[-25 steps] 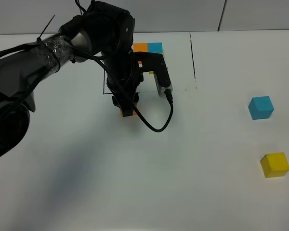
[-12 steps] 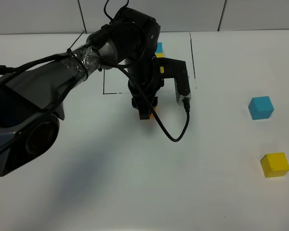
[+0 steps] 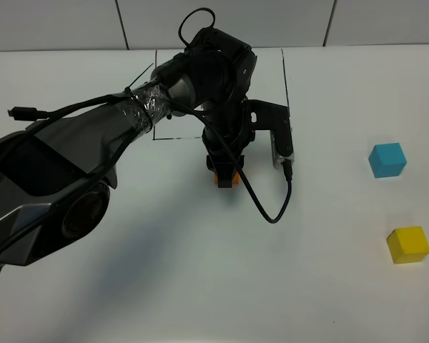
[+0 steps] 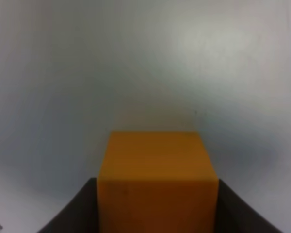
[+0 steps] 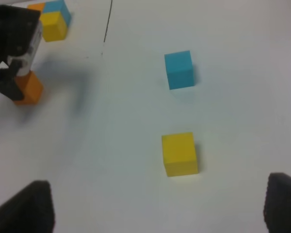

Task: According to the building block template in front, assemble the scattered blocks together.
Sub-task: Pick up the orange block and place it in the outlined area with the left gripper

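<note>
**A:** What fills most of the high view?

**B:** The flat white table (image 3: 129,300). Across it lies the big black left arm (image 3: 93,143), wrapped in shiny tape, reaching from the left edge to the middle.

**A:** And the template?

**B:** The thin black drawn rectangle (image 3: 285,82) lies at the far side of the table, and from above the arm covers much of it. The right wrist view shows its three touching template cubes (image 5: 52,22), orange, blue and yellow.

**A:** Where is the left gripper?

**B:** The left gripper (image 3: 227,170) points down just outside the rectangle's near line. The small matte orange cube (image 4: 157,177) sits squarely between its dark fingers (image 4: 75,211). They press on both side faces, so the jaws are clamped on it. Whether the cube touches the table, I cannot tell.

**A:** The other tool?

**B:** The right gripper (image 5: 155,213) hangs over the right part of the table. Its fingertips are spread wide, with nothing between them and touching nothing.

**A:** The other loose blocks?

**B:** The small matte sky-blue cube (image 3: 387,159) and the small matte yellow cube (image 3: 408,245) lie on the right side. They are apart from each other and well apart from the orange cube. The yellow cube is nearer the front edge, on the table ahead of the right gripper, and the sky-blue cube is beyond it.
</note>
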Action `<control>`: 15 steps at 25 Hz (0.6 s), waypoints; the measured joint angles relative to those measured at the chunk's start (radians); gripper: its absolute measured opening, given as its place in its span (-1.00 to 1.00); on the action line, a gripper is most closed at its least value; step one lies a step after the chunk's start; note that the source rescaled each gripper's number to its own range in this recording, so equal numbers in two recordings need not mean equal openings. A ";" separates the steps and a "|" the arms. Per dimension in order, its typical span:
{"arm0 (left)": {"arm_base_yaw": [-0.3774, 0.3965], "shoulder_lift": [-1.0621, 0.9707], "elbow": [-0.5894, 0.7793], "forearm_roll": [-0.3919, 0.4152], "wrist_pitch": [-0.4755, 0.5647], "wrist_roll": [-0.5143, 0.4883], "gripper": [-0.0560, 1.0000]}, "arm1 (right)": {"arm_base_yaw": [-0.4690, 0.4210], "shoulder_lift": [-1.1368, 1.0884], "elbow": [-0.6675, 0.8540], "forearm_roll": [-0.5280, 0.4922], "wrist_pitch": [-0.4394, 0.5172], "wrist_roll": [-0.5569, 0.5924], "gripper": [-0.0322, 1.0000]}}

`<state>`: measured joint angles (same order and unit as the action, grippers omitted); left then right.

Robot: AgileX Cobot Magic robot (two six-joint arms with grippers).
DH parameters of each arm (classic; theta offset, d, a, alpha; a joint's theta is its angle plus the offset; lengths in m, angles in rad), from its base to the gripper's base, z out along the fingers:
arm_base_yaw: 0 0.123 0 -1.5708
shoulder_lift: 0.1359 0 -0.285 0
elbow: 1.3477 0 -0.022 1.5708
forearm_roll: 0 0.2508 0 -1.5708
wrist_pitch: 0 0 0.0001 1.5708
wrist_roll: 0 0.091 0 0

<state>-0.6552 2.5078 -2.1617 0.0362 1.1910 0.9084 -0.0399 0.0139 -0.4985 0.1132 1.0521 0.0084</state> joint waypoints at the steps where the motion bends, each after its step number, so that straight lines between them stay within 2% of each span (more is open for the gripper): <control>1: 0.000 0.000 0.000 0.000 0.000 0.000 -0.89 | 0.000 0.000 0.000 0.000 0.000 0.000 0.51; 15: 0.000 0.000 0.000 0.000 0.001 -0.030 -0.89 | 0.000 0.000 0.000 0.000 0.000 0.000 0.51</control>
<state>-0.6552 2.5078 -2.1616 0.0362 1.1919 0.8788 -0.0399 0.0139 -0.4985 0.1132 1.0521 0.0084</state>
